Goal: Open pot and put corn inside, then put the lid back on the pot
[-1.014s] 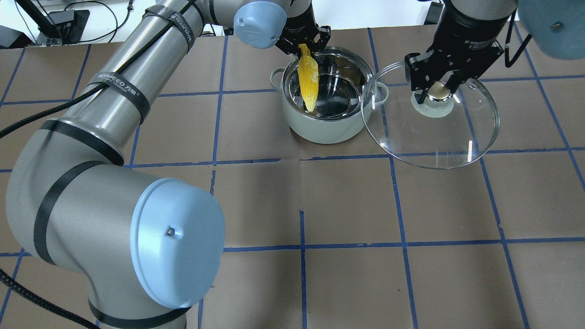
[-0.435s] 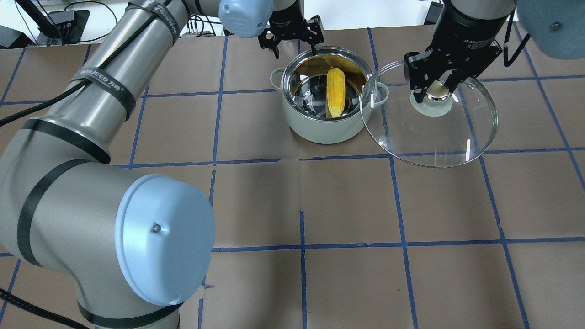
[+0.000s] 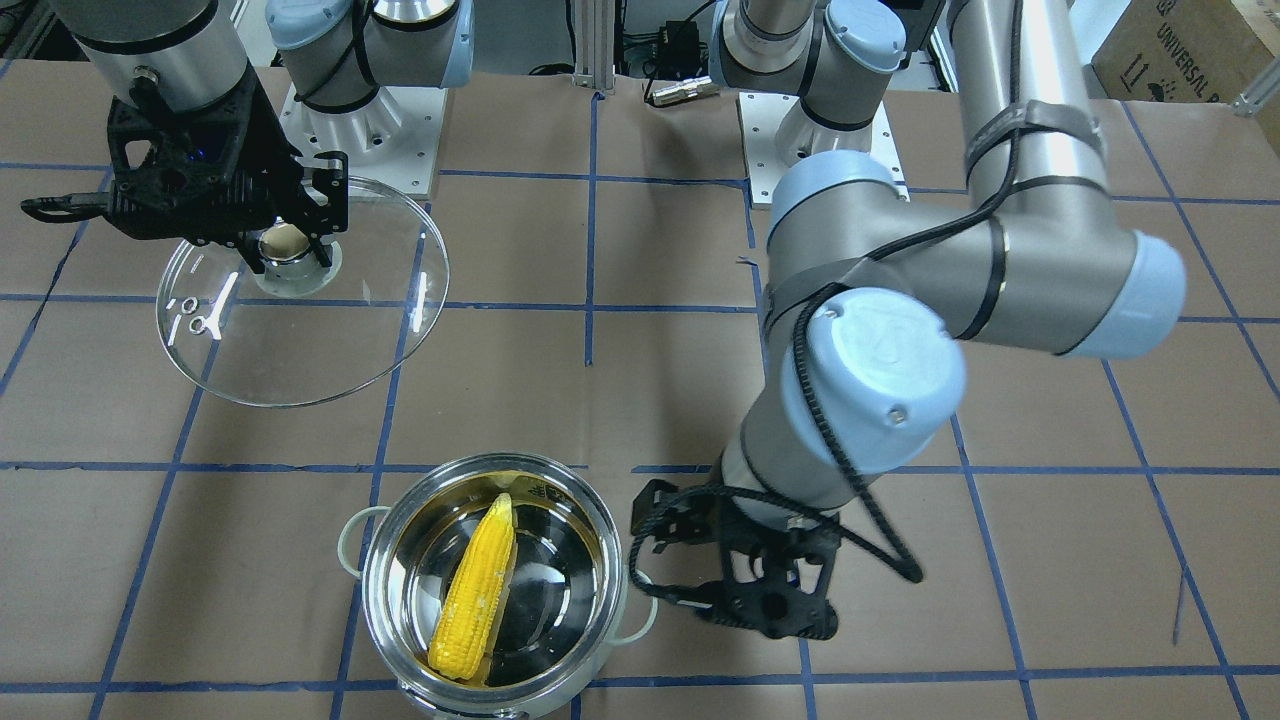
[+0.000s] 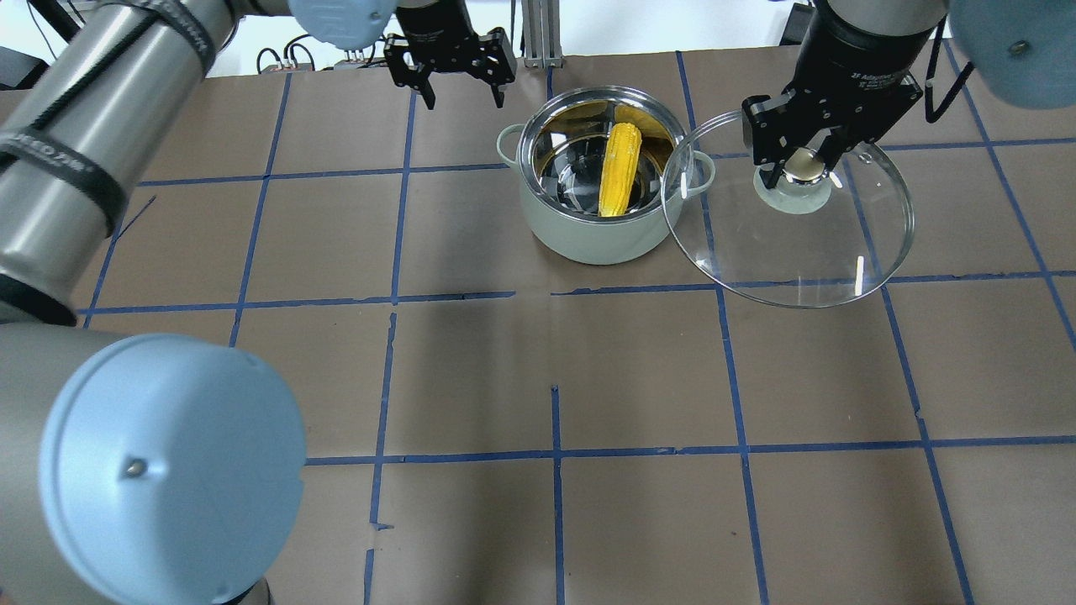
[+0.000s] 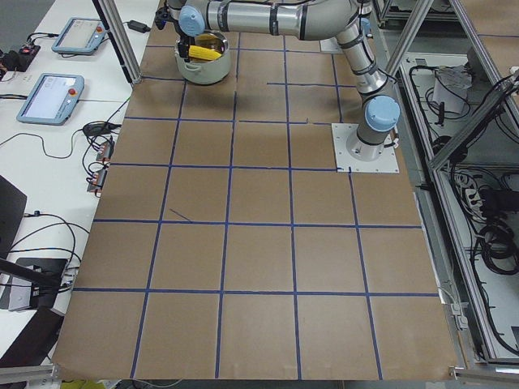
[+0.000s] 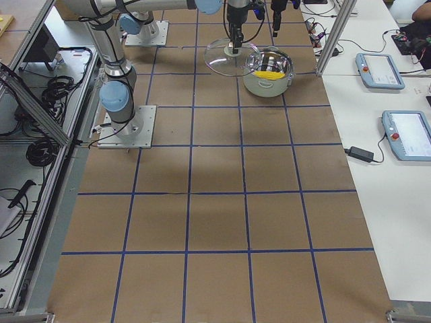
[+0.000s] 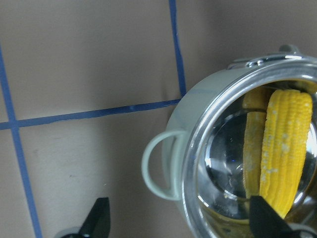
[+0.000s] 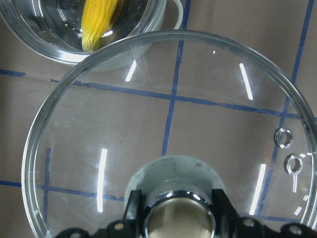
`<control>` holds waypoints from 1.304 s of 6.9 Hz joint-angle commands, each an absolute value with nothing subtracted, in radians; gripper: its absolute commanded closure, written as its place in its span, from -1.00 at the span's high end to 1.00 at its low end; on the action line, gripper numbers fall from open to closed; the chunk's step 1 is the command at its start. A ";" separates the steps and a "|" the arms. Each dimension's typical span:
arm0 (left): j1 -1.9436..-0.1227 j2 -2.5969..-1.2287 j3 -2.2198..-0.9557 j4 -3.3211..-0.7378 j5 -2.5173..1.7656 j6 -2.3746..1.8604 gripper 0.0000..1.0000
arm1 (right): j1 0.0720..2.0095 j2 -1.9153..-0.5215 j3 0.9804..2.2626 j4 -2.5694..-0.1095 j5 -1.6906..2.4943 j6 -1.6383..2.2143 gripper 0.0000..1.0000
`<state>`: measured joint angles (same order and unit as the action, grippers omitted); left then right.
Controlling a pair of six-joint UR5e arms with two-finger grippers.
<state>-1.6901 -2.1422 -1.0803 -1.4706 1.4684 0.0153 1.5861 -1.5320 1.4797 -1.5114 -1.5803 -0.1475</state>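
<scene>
The steel pot (image 4: 588, 239) stands open at the table's far middle in the overhead view, at the near edge in the front view (image 3: 600, 540). The yellow corn (image 4: 619, 168) lies inside it, leaning on the wall, and shows in the front view (image 3: 477, 590) and left wrist view (image 7: 285, 153). My left gripper (image 4: 456, 77) is open and empty, off the pot's left side, its fingertips (image 7: 99, 218) clear of the pale handle (image 7: 153, 168). My right gripper (image 4: 803, 164) is shut on the knob (image 8: 178, 213) of the glass lid (image 4: 799, 244) and holds it in the air right of the pot, its edge overlapping the rim.
Brown paper with a blue tape grid (image 4: 555, 378) covers the table. My left arm's elbow (image 4: 168, 470) fills the near left of the overhead view. Tablets (image 6: 380, 67) and cables lie on the white benches beside the table.
My left gripper has let go of the corn, which dropped into the pot. The gripper then drew away to the left. My right gripper has kept still with the lid.
</scene>
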 commanded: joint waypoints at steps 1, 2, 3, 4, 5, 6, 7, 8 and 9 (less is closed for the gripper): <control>-1.568 -1.879 -1.396 -1.464 1.538 0.135 1.00 | 1.586 -1.528 1.477 -1.512 -1.580 -0.147 -0.82; -1.543 -1.790 -1.461 -1.471 1.577 0.137 1.00 | 1.591 -1.517 1.477 -1.520 -1.578 -0.141 -0.82; -1.546 -1.748 -1.459 -1.504 1.577 0.124 1.00 | 1.609 -1.503 1.476 -1.548 -1.578 -0.138 -0.82; -1.566 -1.734 -1.416 -1.567 1.581 0.118 1.00 | 1.658 -1.464 1.464 -1.601 -1.578 -0.085 -0.82; -1.562 -1.712 -1.384 -1.628 1.578 0.127 1.00 | 1.720 -1.377 1.428 -1.677 -1.586 -0.010 -0.82; -1.552 -1.712 -1.375 -1.631 1.582 0.129 1.00 | 1.767 -1.270 1.354 -1.698 -1.585 0.044 -0.82; -1.563 -1.713 -1.376 -1.653 1.627 0.120 1.00 | 1.802 -1.141 1.227 -1.697 -1.591 0.085 -0.82; -1.568 -1.700 -1.376 -1.666 1.667 0.123 1.00 | 1.819 -1.032 1.103 -1.683 -1.594 0.098 -0.82; -1.568 -1.709 -1.377 -1.663 1.637 0.118 1.00 | 1.824 -0.958 1.009 -1.680 -1.597 0.101 -0.82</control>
<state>-1.5653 -1.7066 -1.3771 -1.6577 1.6418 0.1215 1.8089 -1.0680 1.1369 -1.6852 -1.5926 0.0876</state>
